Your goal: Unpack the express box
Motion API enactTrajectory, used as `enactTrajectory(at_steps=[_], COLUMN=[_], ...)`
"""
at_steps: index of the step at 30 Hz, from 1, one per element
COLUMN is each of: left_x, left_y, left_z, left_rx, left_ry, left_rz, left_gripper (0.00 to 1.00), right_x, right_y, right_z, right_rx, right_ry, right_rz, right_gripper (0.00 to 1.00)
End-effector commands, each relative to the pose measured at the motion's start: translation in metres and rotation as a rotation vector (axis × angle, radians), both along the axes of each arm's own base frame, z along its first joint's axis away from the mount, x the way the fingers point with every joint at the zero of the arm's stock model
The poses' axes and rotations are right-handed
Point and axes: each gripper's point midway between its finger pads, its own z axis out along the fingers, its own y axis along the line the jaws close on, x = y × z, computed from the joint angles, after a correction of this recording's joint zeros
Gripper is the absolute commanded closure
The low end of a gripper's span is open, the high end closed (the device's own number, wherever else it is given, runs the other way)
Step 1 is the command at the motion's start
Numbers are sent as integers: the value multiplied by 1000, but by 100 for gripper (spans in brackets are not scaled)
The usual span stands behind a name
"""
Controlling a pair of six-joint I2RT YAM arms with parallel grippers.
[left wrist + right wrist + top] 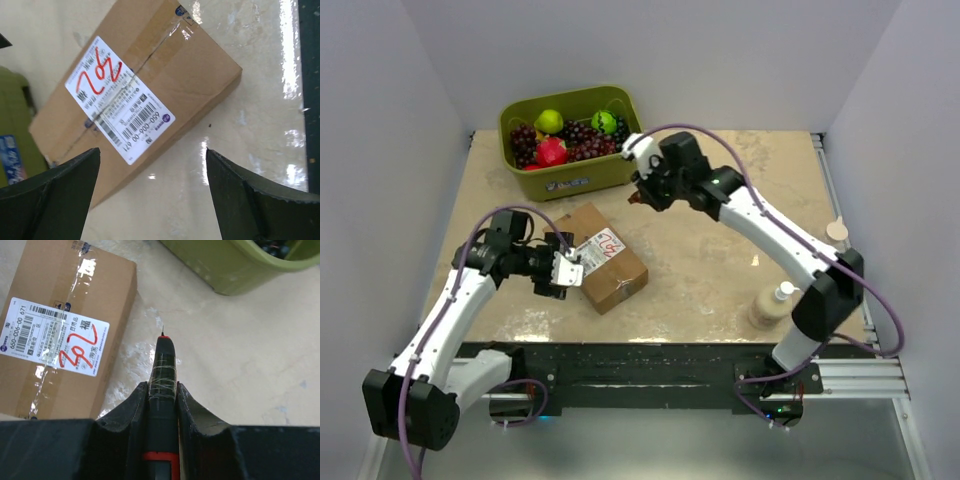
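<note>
The express box sits flat on the tabletop, a bit left of centre and just in front of the green fruit bin. It's still sealed. Clear tape runs down the top seam and straight across the white label with the red scribble. Nothing's open yet, so this looks like the cut-the-tape step.

The right fingers are clamped tight on a black cutter with a red nose and a tiny blade point poking out. The tip hangs over bare tabletop between box and bin, just beside the box's long edge and not on the cardboard. The left fingers are spread wide with nothing in them, parked at the box's near-left edge. The pictures don't show whether they're actually touching it.

Doing this well probably starts with the left arm pinning the box, either closing across that edge or pressing down. A light carton will likely skate on that glossy surface once the blade drags. Then the right arm wants to set the point on the seam at one end and pull along the tape line in one shallow pass, staying in the gap between the flaps. Too deep risks nicking whatever's inside, and off-line it just scores cardboard. The stroke should also run away from the left fingers.
</note>
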Motion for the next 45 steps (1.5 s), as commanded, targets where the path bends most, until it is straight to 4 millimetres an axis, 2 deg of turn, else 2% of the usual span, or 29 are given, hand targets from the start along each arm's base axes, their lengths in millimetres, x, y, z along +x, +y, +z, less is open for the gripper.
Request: enactTrajectory(at_steps=[1, 2, 5, 7, 10, 11, 13, 14, 15, 16, 19, 21, 22, 23, 25, 26, 30, 31, 32, 34, 36, 37, 38, 39, 41, 42, 44, 45], left_x=[16, 14, 13, 13, 10, 9, 3, 6, 5, -2, -7, 1, 8, 25, 47, 67, 120, 131, 145, 150, 147, 140, 137, 131, 128, 134, 143, 152], left_y=[-17, -24, -36, -40, -61, -75, -89, -105, -112, -121, -140, -155, -159, -170, -173, -182, -198, -200, -209, -213, -221, -218, -219, -212, -201, -190, -174, -161], left_z=[4, 1, -12, -22, -23, -21, -23, -14, -14, -13, -13, -9, -9, -1, -1, 5, 15, -1, 18, 17, 34, 44, 56, 59, 77, 79, 76, 73], left_rx=[69, 78, 122, 155, 114, 89, 15, -35, -66, -112, -176, -237, -266, -321, -352, -376, -373, -331, -357, -340, -373, -385, -415, -418, -428, -431, -411, -407], left_ry=[-232, -234, -232, -237, -256, -281, -216, -251, -230, -165, -80, -80, -28, -52, -22, -36, -69, -42, -61, -16, 32, 54, 60, 105, 126, 136, 157, 174], left_rz=[-234, -274, -365, -396, -427, -444, -379, -372, -347, -315, -251, -199, -85, -40, 104, 155, 303, 334, 349, 350, 284, 262, 233, 214, 212, 229, 286, 318], left_gripper=[9, 9, 9, 9, 9, 9, 9, 9, 9, 9, 11, 10, 11, 11, 11, 10, 10, 10, 10, 11, 11, 11, 10, 9, 7, 7, 7, 7], right_x=[1, 7, 13, 15, 18, 19, 17, 17, 15, 15, 16, 22, 23, 27, 31, 32, 32, 31, 29, 26, 23, 22, 21, 25, 22, 26, 25, 32], right_y=[-52, -67, -89, -96, -109, -114, -122, -130, -135, -140, -156, -170, -173, -179, -182, -185, -186, -189, -187, -183, -171, -174, -172, -170, -166, -162, -154, -152], right_z=[33, 29, 41, 45, 51, 50, 53, 52, 56, 55, 45, 48, 47, 47, 50, 50, 55, 50, 46, 37, 44, 39, 43, 49, 42, 45, 31, 29], right_rx=[53, 61, 99, 110, 133, 130, 129, 130, 134, 126, 78, 81, 78, 82, 102, 126, 208, 220, 242, 298, 431, 468, 536, 590, 693, 732, 789, 811], right_ry=[-42, -24, -41, -48, -41, -42, -47, -46, -56, -59, -52, -47, -39, -40, -47, -37, -22, -3, 20, 73, 130, 159, 193, 184, 263, 251, 319, 308], right_rz=[-110, -148, -207, -225, -255, -266, -285, -305, -315, -330, -368, -407, -416, -432, -445, -465, -479, -487, -492, -486, -476, -490, -516, -513, -506, -480, -457, -446], right_gripper=[100, 100, 100, 100, 100, 100, 100, 100, 100, 100, 100, 100, 100, 100, 100, 100, 100, 100, 100, 100, 100, 100, 100, 100, 100, 100, 100, 100])
